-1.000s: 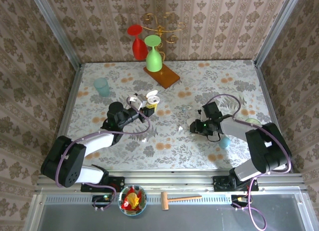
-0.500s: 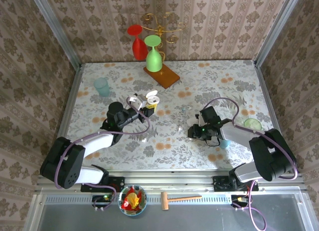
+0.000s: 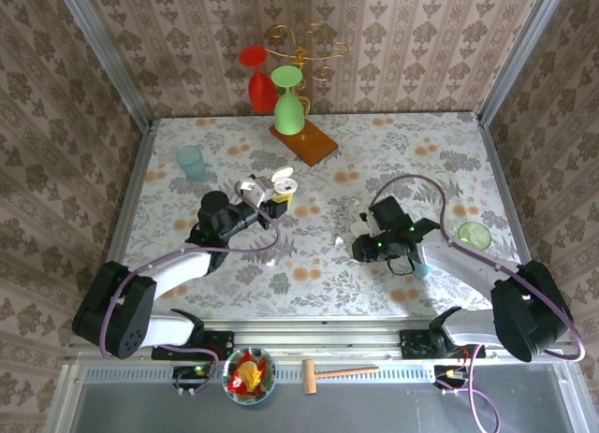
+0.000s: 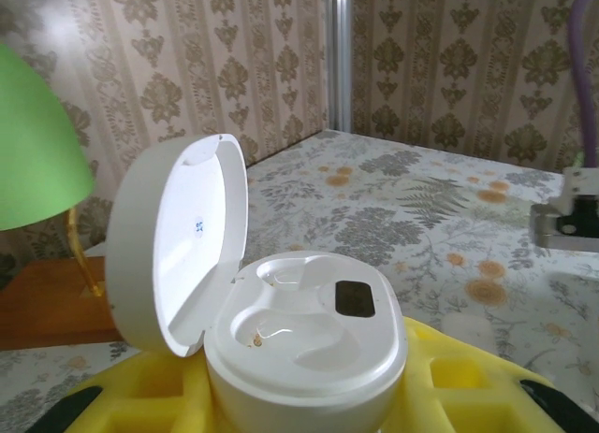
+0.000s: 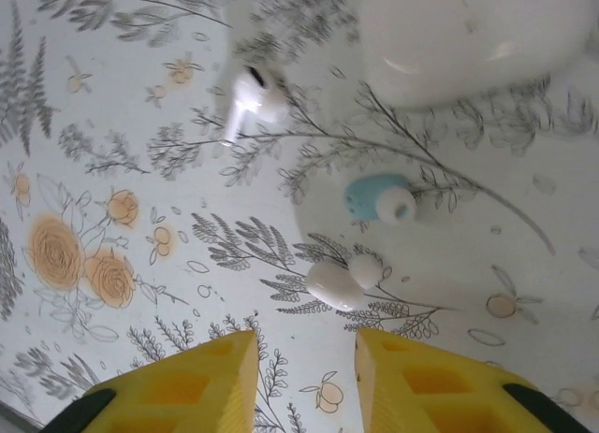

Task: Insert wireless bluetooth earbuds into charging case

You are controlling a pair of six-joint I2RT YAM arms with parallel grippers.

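The white charging case (image 4: 309,344) sits between my left gripper's (image 4: 304,405) yellow fingers (image 4: 454,382), which are shut on its base. Its lid (image 4: 178,246) stands open to the left and both sockets are empty. From above, the case (image 3: 281,182) is held left of centre. My right gripper (image 5: 306,377) hangs open just above the table, nothing between its fingers. A small white earbud (image 5: 342,281) lies right ahead of the gap. Farther on are a pale blue earbud (image 5: 379,198) and a stemmed white one (image 5: 251,101). From above, my right gripper (image 3: 358,241) is right of centre.
Another rounded white case (image 5: 468,36) lies beyond the earbuds. A green glass (image 3: 288,104) and a red glass (image 3: 259,82) hang from a gold rack on a wooden board (image 3: 307,143) at the back. There is a teal cup (image 3: 190,162) at the left and a green cup (image 3: 474,234) at the right.
My right arm's elbow has swung out toward the near right and its gripper has edged left and lower over the earbuds. The left arm holds the case still.
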